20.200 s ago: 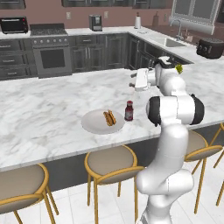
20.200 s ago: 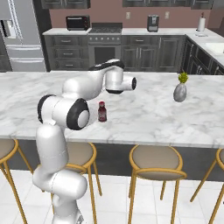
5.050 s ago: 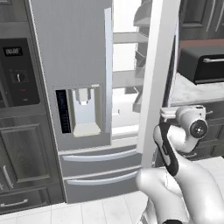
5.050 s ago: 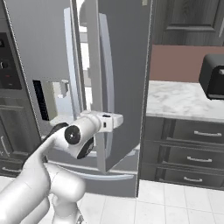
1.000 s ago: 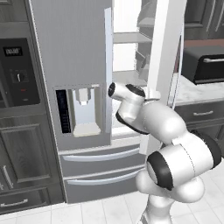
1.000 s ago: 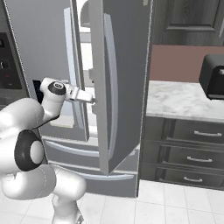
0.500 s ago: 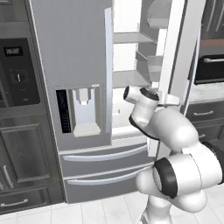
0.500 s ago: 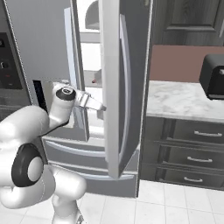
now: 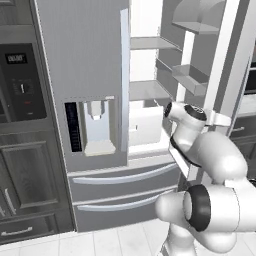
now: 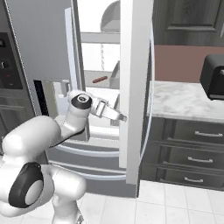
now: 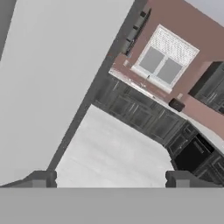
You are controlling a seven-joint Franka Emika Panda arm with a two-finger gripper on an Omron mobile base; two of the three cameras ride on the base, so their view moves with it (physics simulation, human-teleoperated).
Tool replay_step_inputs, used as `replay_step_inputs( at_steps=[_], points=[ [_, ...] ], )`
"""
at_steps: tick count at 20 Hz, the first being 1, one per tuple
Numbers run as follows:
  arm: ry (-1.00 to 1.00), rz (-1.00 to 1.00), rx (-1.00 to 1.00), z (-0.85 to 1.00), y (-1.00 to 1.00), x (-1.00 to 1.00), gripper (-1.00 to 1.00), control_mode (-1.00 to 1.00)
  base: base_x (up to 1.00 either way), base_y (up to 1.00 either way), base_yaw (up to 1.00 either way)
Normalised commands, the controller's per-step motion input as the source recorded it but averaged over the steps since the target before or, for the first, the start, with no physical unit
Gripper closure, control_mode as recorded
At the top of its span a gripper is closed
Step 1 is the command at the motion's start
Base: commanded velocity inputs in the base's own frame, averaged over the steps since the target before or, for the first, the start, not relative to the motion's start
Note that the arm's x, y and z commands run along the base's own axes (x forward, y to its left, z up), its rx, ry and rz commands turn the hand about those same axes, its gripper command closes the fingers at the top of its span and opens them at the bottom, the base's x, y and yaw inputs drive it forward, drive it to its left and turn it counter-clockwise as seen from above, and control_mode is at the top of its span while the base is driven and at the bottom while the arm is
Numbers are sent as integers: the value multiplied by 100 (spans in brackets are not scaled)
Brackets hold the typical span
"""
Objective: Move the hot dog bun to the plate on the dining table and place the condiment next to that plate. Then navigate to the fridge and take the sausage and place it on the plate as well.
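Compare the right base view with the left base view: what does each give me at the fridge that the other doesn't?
Right base view: the sausage lying on a fridge shelf, the open gripper by the door's edge, and a dark appliance on the marble counter.
Left base view: the water dispenser on the closed fridge door and a dark wall panel beside it.
Both: the open fridge and the arm reaching toward it.

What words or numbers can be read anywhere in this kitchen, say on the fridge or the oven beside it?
None can be read.
Wall oven display: small light characters on a dark panel, too blurred to read.
Fridge dispenser panel: a column of faint blue marks, too small to read.
Fridge door: plain grey, with no brand or label.
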Motion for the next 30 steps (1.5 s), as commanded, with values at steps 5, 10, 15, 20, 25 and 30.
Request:
replay_step_inputs(
  at_steps=[5,10,15,20,25,30],
  points=[
    [-34,6,0,46,20,-96,-100,-100,0,0,0],
    [-23,20,0,70,96,-91,-100,-100,0,0,0],
    [-3,29,0,66,100,-47,-100,-100,0,0,0],
    [3,39,8,41,100,-3,-100,-100,0,0,0],
    [8,42,18,10,97,15,-100,-100,0,0,0],
    [13,36,24,0,57,46,-100,-100,0,0,0]
  ],
)
